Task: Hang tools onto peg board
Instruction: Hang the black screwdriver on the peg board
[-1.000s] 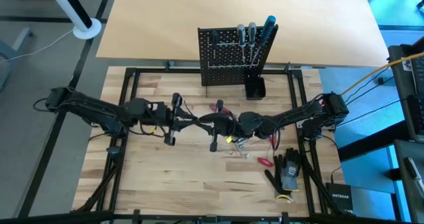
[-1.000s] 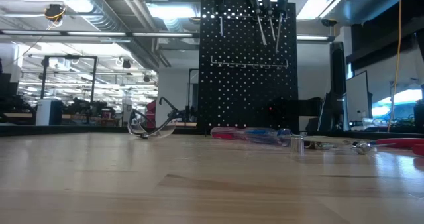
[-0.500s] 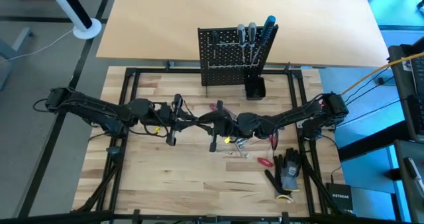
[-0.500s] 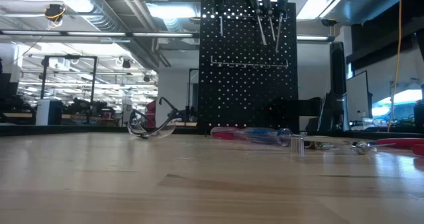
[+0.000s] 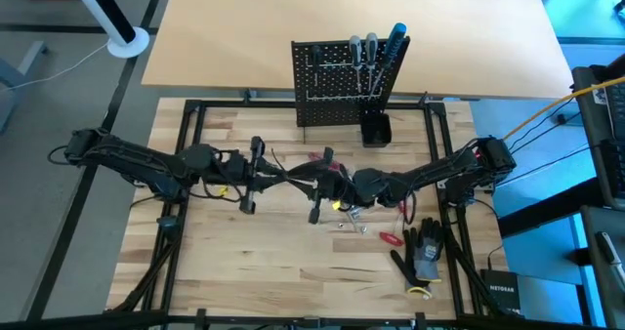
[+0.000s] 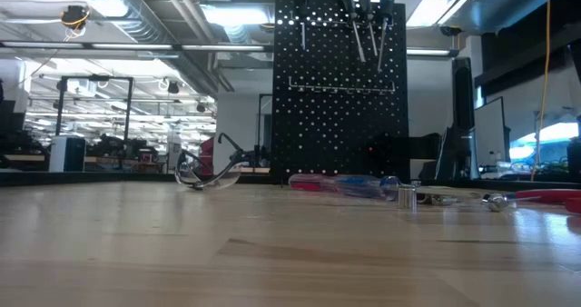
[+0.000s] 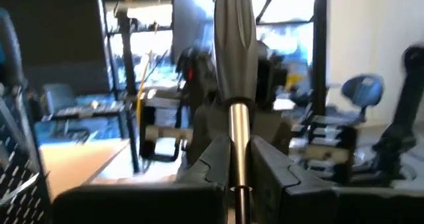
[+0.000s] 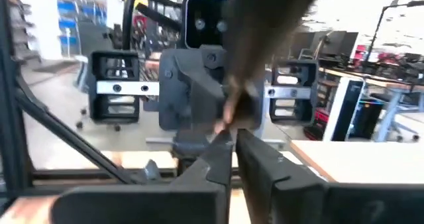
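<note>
Left gripper (image 5: 279,176) sits mid-desk, fingers (image 7: 211,159) pinched on the thin metal shaft of a grey-handled screwdriver (image 7: 233,48), handle pointing at the other arm. Right gripper (image 5: 327,184) meets it, fingers (image 8: 222,156) empty beside that same tool's handle, so this looks like a handover. Best that one side lets go only once the other grips firmly. Peg board (image 5: 342,83) stands behind at the desk's (image 5: 273,262) far edge, several tools (image 5: 376,52) hung already; others lie loose.

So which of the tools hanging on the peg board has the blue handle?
The rightmost one on the peg board; the two hanging beside it have grey handles.
</note>
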